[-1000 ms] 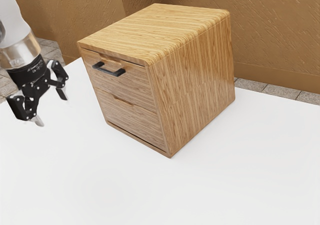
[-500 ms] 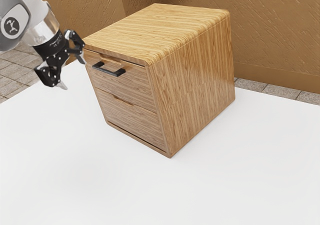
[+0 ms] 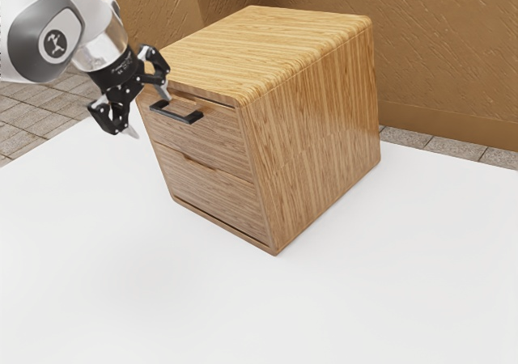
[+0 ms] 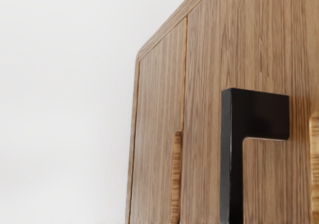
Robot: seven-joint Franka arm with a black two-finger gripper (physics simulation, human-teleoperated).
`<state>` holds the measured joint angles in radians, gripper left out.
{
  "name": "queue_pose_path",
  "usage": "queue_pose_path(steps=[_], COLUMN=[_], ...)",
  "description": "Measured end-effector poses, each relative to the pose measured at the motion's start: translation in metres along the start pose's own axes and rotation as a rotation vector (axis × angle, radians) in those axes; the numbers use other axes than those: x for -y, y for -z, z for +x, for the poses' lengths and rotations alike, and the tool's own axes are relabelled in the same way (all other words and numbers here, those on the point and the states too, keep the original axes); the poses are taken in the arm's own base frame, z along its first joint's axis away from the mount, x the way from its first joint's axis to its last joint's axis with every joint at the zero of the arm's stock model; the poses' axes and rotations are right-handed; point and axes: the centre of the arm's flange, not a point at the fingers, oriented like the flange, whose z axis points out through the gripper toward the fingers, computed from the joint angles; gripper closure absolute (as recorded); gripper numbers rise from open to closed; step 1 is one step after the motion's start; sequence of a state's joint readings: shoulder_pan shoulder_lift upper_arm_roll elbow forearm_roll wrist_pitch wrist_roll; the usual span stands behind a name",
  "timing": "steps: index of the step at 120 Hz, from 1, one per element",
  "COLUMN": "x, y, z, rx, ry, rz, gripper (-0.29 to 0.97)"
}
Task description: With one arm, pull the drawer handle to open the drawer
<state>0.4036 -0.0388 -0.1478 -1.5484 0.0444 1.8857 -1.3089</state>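
The black two-finger pincer (image 3: 149, 115), its fingers spread and holding nothing, hangs just beside the end of the black metal bar handle (image 3: 176, 114) that lies toward the exterior view's left. Whether a fingertip already touches the bar cannot be told. The handle sits high on the top drawer (image 3: 206, 133) of a light striped-wood two-drawer cabinet (image 3: 316, 129). That drawer's front looks flush with the cabinet, not yet drawn out.

In the wrist view, the bar stands proud of the wood on short posts, leaving a gap behind it for a finger. The handle looks rigid and smooth, so a pinch across the middle of the bar, one finger behind it, should hold best. A grip near the end could slip off or skew the pull. The drawer should slide straight out, with resistance depending on its runners.

The lower drawer (image 3: 214, 190) carries only a small wooden pull. The cabinet stands on a plain white surface (image 3: 243, 299).
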Motion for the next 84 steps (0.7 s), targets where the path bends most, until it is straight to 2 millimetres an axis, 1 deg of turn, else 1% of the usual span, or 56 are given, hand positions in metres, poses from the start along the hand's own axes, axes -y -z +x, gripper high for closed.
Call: queue_pose_path(steps=[15,44,61,84], x=[0.001,0.003,-0.002,-0.011], y=[0.002,0.000,-0.006,-0.012], z=[0.002,0.017,0.023,0.031], rx=[-0.004,-0.013,-0.011,-0.012], ry=[-0.011,-0.009,-0.013,-0.019], rz=[-0.006,-0.006,-0.006,-0.015], gripper=[0.18,0.30,0.34,0.36])
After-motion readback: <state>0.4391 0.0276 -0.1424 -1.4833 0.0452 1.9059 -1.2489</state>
